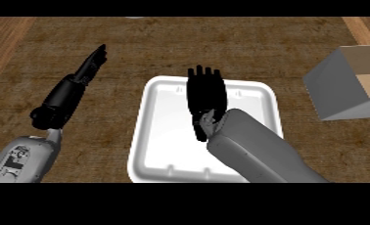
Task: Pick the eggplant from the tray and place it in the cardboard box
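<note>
Hovering over tray (162, 121), right hand (206, 94) flat; left hand (88, 68) idle

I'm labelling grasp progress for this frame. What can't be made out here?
Eggplant: not seen in the head view; if on the tray, the right robot hand and forearm above it would hide it.
Cardboard box: cut off by the right edge, its inside mostly out of view.
Tray's near right corner: covered by the right forearm.
</note>
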Robot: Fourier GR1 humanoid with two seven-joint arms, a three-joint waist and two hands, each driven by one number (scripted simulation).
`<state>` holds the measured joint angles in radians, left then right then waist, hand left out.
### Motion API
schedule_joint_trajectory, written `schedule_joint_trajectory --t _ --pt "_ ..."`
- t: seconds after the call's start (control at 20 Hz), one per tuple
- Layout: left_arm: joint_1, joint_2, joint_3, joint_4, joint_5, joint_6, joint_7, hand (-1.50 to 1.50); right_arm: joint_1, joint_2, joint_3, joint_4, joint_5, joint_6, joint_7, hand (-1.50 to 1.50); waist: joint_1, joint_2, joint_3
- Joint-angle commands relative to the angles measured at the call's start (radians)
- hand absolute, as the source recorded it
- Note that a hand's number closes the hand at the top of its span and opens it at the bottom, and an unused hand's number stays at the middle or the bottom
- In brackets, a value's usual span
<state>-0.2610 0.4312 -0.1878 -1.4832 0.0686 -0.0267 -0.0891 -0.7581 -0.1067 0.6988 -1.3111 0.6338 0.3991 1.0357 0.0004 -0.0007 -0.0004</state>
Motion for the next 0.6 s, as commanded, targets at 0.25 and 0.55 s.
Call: schedule_joint_trajectory --t 0.25,0.55 --pt "0.029 -0.03 0.046 -0.035 -0.052 -0.022 0.012 0.0 0.08 0.05 -0.077 0.021 0.113 0.05 -0.001 -1.5 0.0 0.0 0.0" --pt "0.06 -0.056 0.049 -0.02 -0.082 -0.043 -0.041 0.0 0.087 0.066 -0.105 0.117 0.186 0.051 -0.051 -1.5 0.002 0.001 0.0"
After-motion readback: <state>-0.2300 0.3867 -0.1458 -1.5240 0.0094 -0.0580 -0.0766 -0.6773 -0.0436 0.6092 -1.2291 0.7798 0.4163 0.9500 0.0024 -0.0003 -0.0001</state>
